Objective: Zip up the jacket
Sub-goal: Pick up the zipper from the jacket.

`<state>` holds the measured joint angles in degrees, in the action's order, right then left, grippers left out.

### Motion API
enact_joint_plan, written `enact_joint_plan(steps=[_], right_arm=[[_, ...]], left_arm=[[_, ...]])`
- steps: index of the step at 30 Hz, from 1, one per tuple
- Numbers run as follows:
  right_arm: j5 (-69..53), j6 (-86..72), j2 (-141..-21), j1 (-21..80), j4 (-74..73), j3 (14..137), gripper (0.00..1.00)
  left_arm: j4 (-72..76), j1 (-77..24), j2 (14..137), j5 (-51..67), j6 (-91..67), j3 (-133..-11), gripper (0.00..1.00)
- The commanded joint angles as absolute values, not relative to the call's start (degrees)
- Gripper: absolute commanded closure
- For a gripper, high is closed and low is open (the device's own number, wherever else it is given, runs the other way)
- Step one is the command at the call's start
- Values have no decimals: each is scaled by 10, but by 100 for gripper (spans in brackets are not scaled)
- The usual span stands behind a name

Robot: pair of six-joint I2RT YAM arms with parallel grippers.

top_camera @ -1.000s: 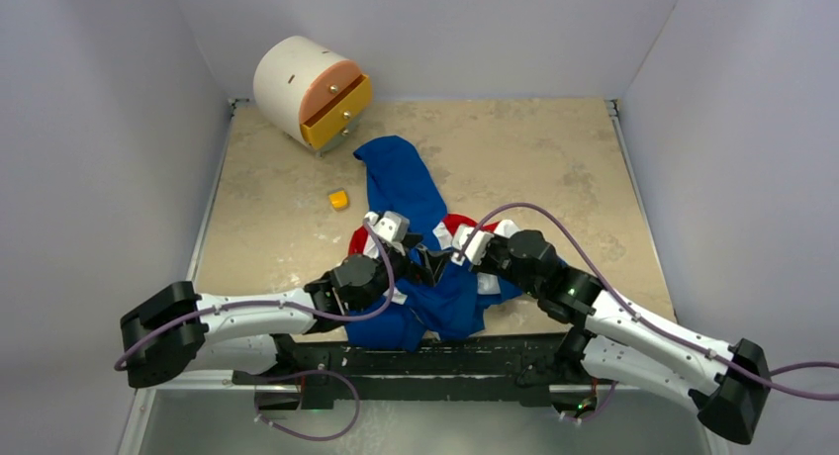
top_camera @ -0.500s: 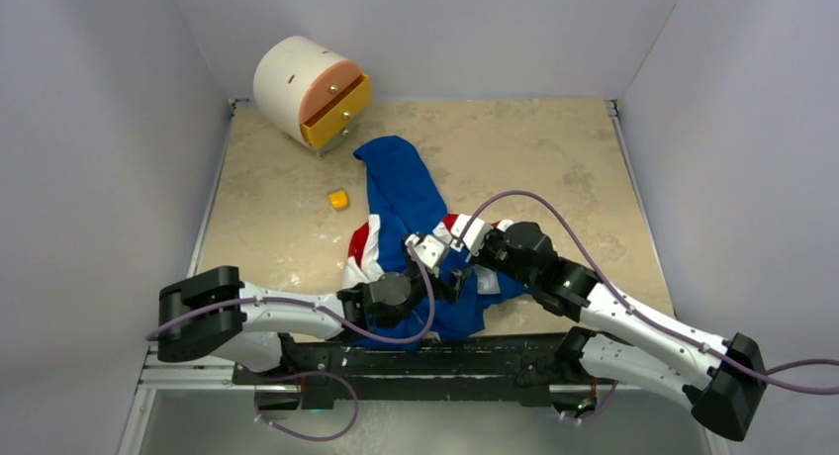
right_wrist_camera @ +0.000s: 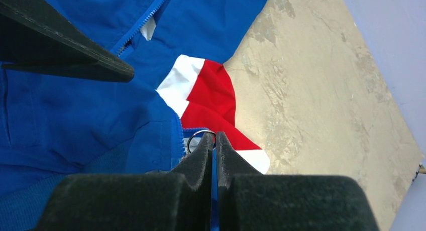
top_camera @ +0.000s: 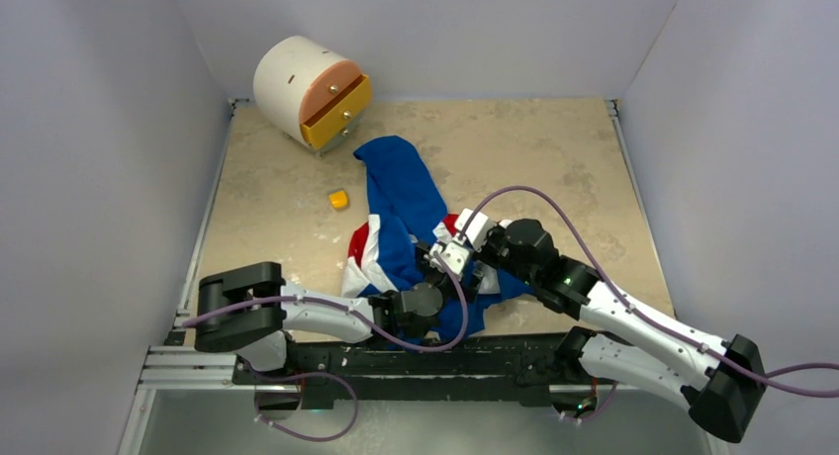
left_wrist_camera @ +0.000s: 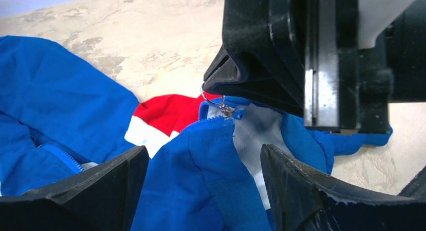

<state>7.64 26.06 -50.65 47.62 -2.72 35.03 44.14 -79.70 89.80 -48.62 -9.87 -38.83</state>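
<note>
The blue jacket point(top_camera: 401, 193) with red and white panels lies crumpled at the middle near edge of the table. In the right wrist view my right gripper point(right_wrist_camera: 214, 138) is shut on the metal ring pull point(right_wrist_camera: 199, 136) of the zipper, next to a red and white panel point(right_wrist_camera: 208, 93). My left gripper point(left_wrist_camera: 203, 158) is open, with blue jacket fabric point(left_wrist_camera: 201, 176) lying between its fingers point(left_wrist_camera: 100, 186). It sits just short of the ring pull point(left_wrist_camera: 207, 96) and the right gripper's black fingertips point(left_wrist_camera: 236, 73). In the top view the left gripper point(top_camera: 442, 269) and right gripper point(top_camera: 467, 257) nearly meet.
A white round drawer unit point(top_camera: 297, 74) with a yellow drawer point(top_camera: 338, 109) stands at the back left. A small yellow block point(top_camera: 338, 199) lies left of the jacket. Grey walls close in the beige table point(top_camera: 554, 168) on three sides.
The left arm has moved a little to the right and slightly down, keeping its open gripper near the right gripper. The right gripper has stayed shut and hardly moved.
</note>
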Motion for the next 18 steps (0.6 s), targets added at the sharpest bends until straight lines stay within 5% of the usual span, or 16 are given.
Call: enact_joint_plan(steps=[1,7,18], right_arm=[[58,254,-508,479,-24,377,100],[58,251,-509,479,-24,380,100],[57,243,-515,479,-24,378,100]], left_arm=[[455,-798,922,-516,-99,-416,15],[486,-801,965,-590,-95,-424,19],[891,-853,1044,-570,138,-355,16]])
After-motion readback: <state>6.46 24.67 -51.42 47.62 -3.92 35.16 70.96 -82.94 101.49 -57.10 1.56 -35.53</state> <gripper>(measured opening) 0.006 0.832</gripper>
